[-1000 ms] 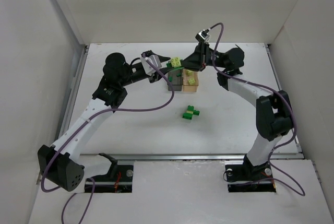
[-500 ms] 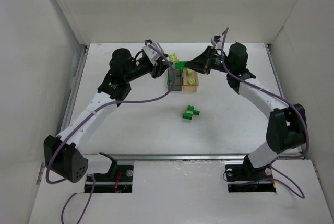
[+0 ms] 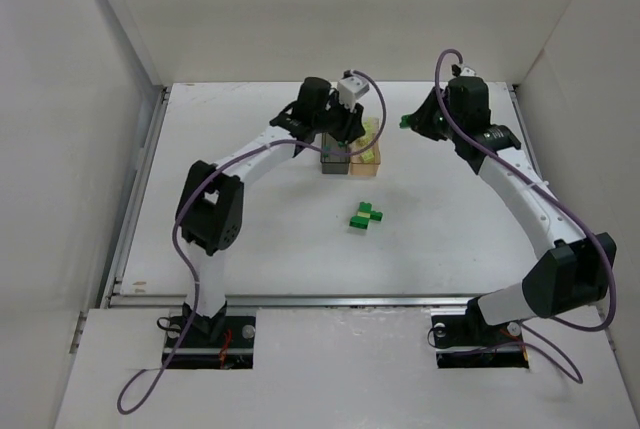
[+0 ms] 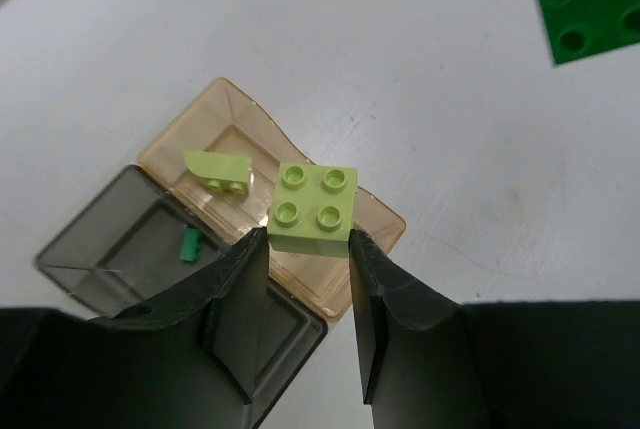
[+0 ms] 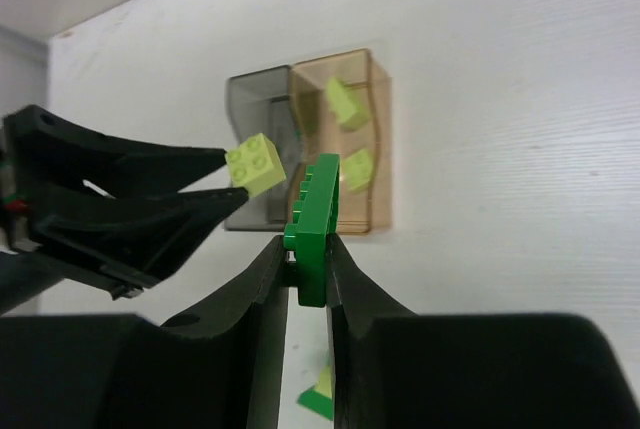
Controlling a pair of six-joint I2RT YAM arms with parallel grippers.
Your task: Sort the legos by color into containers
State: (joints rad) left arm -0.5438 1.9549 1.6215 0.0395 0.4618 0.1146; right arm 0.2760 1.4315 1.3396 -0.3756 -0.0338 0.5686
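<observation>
Sorting partly done: tan container [image 4: 250, 139] has pale bits, grey container [image 4: 110, 239] has two dark green bits [image 4: 188, 245]. Left end effector [image 4: 308, 241] grips pale brick [image 4: 312, 207] over tan container; right end effector [image 5: 306, 247] grips dark green brick [image 5: 313, 229] nr containers. Green cluster [image 3: 365, 216] on surface [image 3: 450, 229], yet to sort.

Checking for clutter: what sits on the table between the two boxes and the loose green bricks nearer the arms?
Nothing: the top view shows bare table between boxes and green bricks.
</observation>
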